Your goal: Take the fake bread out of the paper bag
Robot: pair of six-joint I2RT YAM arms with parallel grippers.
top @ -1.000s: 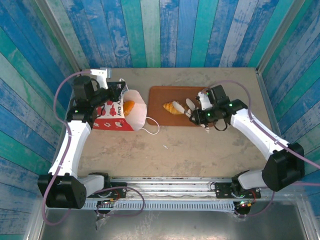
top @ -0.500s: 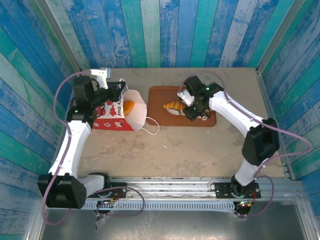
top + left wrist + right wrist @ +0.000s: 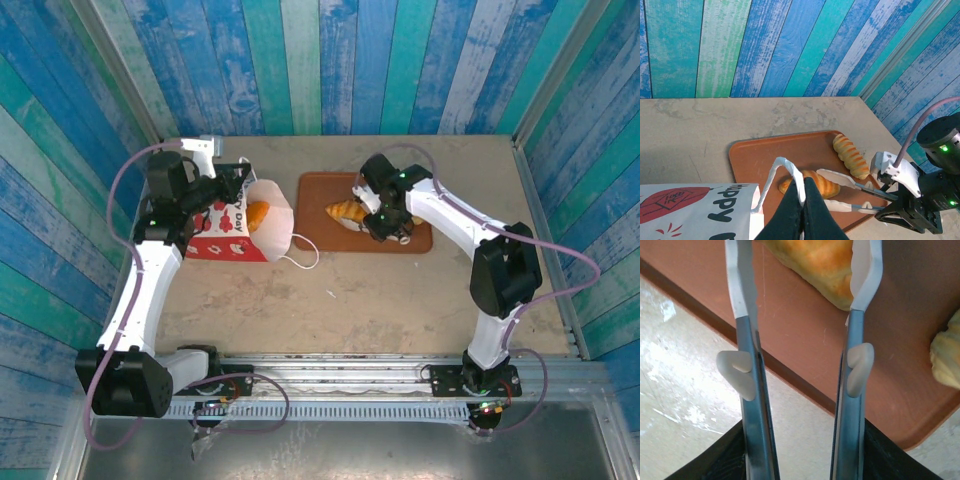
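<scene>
The paper bag lies on its side at the left, mouth toward the tray. A golden piece of fake bread shows inside the mouth. My left gripper is shut on the bag's white cord handle. A croissant and a ridged loaf lie on the brown tray. My right gripper is open. Its long white-tipped fingers stand on either side of the croissant's end. One tip touches it.
The bag's other cord handle loops onto the table beside the tray's near-left corner. A small white scrap lies on the bare tabletop in front. Blue plank walls close in the back and both sides.
The right gripper turned and lowered a little over the tray, and its fingers now reach around the croissant. The left gripper and the bag have not moved.
</scene>
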